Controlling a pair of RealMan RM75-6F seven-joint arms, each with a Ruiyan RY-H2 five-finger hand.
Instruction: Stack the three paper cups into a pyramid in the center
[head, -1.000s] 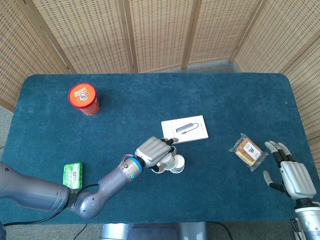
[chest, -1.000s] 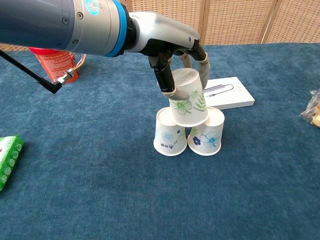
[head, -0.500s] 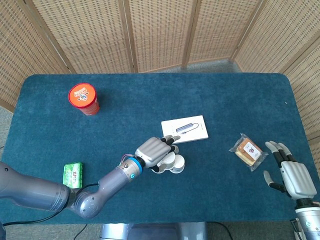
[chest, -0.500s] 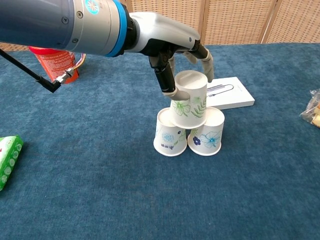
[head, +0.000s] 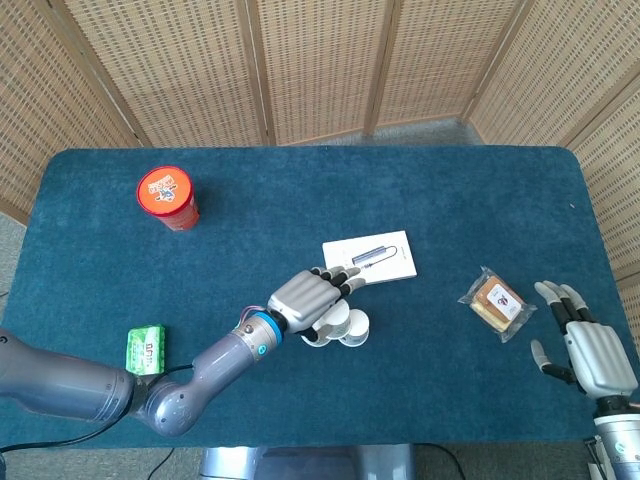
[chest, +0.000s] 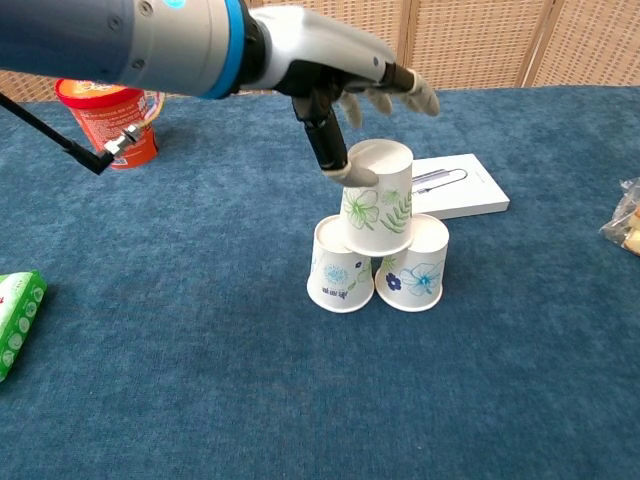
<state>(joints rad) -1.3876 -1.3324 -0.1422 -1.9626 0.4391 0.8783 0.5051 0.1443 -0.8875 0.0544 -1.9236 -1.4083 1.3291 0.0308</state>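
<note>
the three cups are sitting in the middle of the table (chest: 520, 350), a bit nearer the front edge. the top cup (chest: 378, 197) is standing upside down on the left cup (chest: 338, 267) and the right cup (chest: 414, 268). the left hand (chest: 340, 70) is hanging just above them with its fingers spread, holding nothing; its thumb is right by the top cup's rim. the right hand (head: 590, 350) is held open in the air near the front right corner.

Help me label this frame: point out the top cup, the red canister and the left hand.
top cup (chest: 378, 205), chest view, on its leaf-printed side.
red canister (head: 165, 190), head view, on its lid.
left hand (chest: 335, 60), chest view, on its back.
</note>
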